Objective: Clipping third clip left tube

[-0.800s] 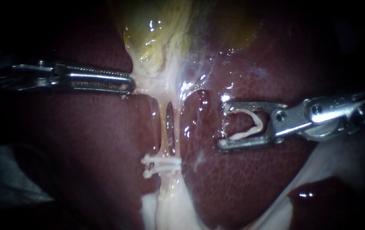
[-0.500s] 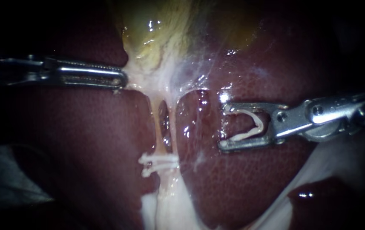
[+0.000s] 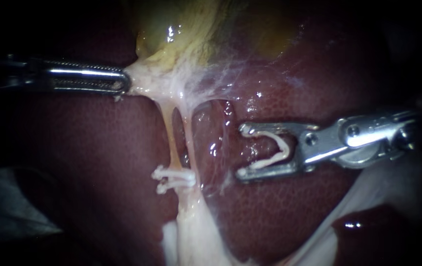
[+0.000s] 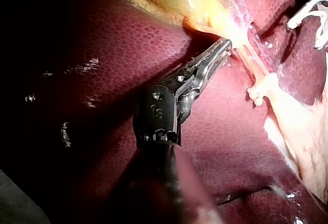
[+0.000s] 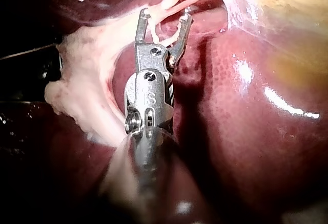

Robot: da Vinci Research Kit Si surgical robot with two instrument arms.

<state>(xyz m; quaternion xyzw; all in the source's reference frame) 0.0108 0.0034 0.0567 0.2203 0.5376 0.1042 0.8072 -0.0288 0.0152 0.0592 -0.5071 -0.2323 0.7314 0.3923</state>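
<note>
My left instrument [image 3: 124, 83] comes in from the left, its jaws shut on pale tissue at the base of the yellowish gallbladder [image 3: 186, 34], and holds it taut. Two thin tubes run down from there, the left tube [image 3: 170, 140] and the right tube [image 3: 191, 143]. Two white clips [image 3: 171, 180] sit across the left tube low down. My right instrument [image 3: 242, 151] stands to the right of the tubes, apart from them. Its jaws are wide apart and hold an open white clip [image 3: 277, 150], one leg along each jaw. In the right wrist view my right instrument [image 5: 166, 15] points at the tubes.
Dark red liver [image 3: 97, 157] surrounds the tubes on both sides. Whitish fatty tissue [image 3: 196, 236] spreads below the clips. In the left wrist view my left instrument [image 4: 223, 44] grips beside the tubes, with the placed clips [image 4: 261, 90] close beyond it.
My left instrument has pulled the gripped tissue left and up, stretching the two tubes and opening a gap between them. My right instrument has moved left toward the tubes with its clip.
</note>
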